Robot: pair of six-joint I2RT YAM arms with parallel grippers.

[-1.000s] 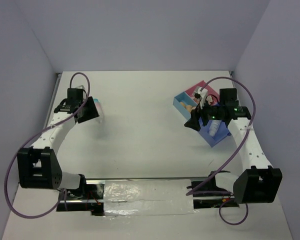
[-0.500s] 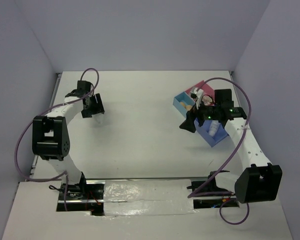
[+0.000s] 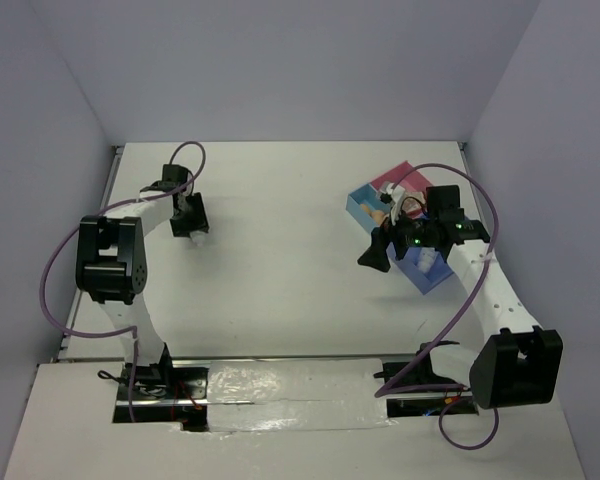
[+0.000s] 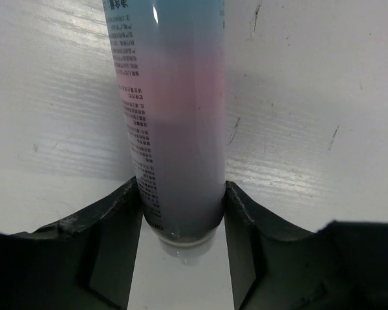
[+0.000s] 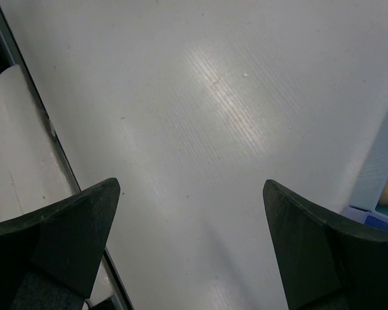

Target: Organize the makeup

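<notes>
Two-handed moment: left jaws pinched tight on the pink-white tube (image 4: 174, 116), presumably for carrying to the tray (image 3: 356, 204); right jaws spread wide, empty.

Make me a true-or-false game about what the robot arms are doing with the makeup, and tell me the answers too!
1. The left gripper is shut on the pink and teal tube. True.
2. The right gripper is holding a sponge. False: it is open and holds nothing, above the table.
3. The blue and pink tray sits on the right side of the table. True.
4. The tube is lying in the tray. False: it is far off on the left side, between the left gripper's fingers.
</notes>
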